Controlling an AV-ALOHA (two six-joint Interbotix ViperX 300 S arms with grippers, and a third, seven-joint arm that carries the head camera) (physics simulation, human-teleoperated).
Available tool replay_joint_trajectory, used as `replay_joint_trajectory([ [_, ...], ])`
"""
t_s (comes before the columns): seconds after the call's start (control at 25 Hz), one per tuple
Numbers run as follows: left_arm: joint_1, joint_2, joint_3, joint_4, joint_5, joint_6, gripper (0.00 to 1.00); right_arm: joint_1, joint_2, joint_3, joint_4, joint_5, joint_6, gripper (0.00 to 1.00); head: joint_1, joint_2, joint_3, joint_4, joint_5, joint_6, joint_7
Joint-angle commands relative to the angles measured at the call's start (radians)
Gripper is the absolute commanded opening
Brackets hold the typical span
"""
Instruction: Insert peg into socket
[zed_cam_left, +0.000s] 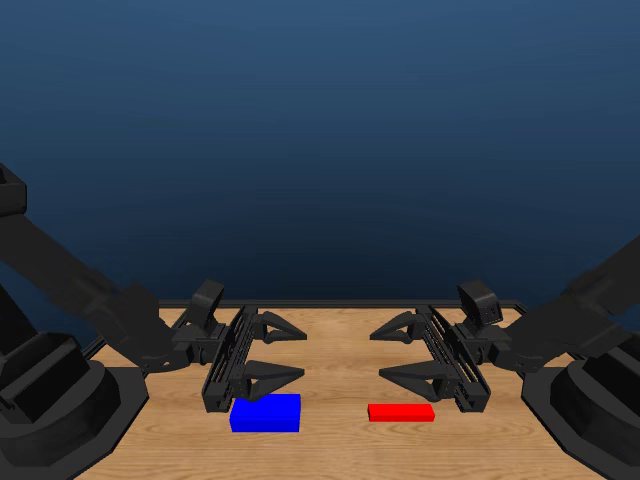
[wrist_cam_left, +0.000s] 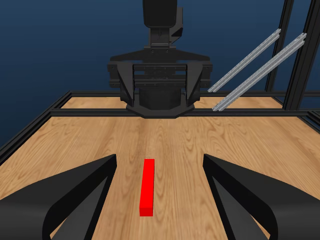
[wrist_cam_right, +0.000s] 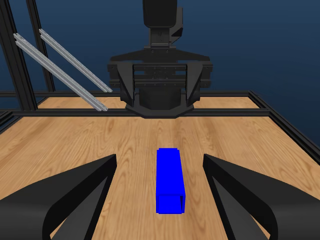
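Note:
The red peg (zed_cam_left: 401, 412) lies flat on the wooden table, in front of and just below my right gripper (zed_cam_left: 377, 355). The blue socket (zed_cam_left: 265, 413) lies flat in front of and below my left gripper (zed_cam_left: 302, 354). Both grippers hover above the table, facing each other, open and holding nothing. The left wrist view looks across to the peg (wrist_cam_left: 147, 187), which shows lengthwise between the spread jaws of the left gripper (wrist_cam_left: 160, 160). In the right wrist view the socket (wrist_cam_right: 169, 180) shows the same way between the spread jaws of the right gripper (wrist_cam_right: 160, 160).
A black frame rail (wrist_cam_left: 165, 112) borders the table. Two silver bars (wrist_cam_left: 255, 65) lean at one far corner. Each wrist view shows the opposite arm (wrist_cam_right: 159, 75) straight ahead. Bare wood (zed_cam_left: 335, 440) separates peg and socket.

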Motion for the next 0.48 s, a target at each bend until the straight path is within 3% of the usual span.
replay_joint_trajectory([
  [0.04,-0.078,-0.041,-0.008,0.018,-0.103,-0.052,1.00,0.050,-0.028,-0.008,0.119,0.096,0.017,1.00,0.013,0.005,-0.042,0.014,0.129,0.056,-0.003],
  [0.2,-0.047,-0.015,-0.012,0.053,-0.148,-0.085,1.00,0.034,-0.018,-0.005,0.133,0.106,0.031,1.00,0.020,0.024,-0.050,0.016,0.137,0.057,-0.011],
  [0.32,-0.036,0.003,0.009,0.046,-0.153,-0.119,1.00,0.036,-0.014,-0.012,0.134,0.118,0.043,1.00,0.021,0.052,-0.057,0.016,0.137,0.056,-0.010],
  [0.4,-0.031,-0.005,0.026,-0.001,-0.057,-0.148,1.00,0.044,-0.001,-0.026,0.134,0.139,0.043,1.00,0.020,0.070,-0.061,0.016,0.135,0.057,-0.009],
  [0.48,-0.009,-0.013,0.046,-0.063,0.164,-0.180,1.00,0.053,0.010,-0.042,0.134,0.155,0.041,1.00,0.018,0.094,-0.064,0.016,0.133,0.060,-0.006],
])
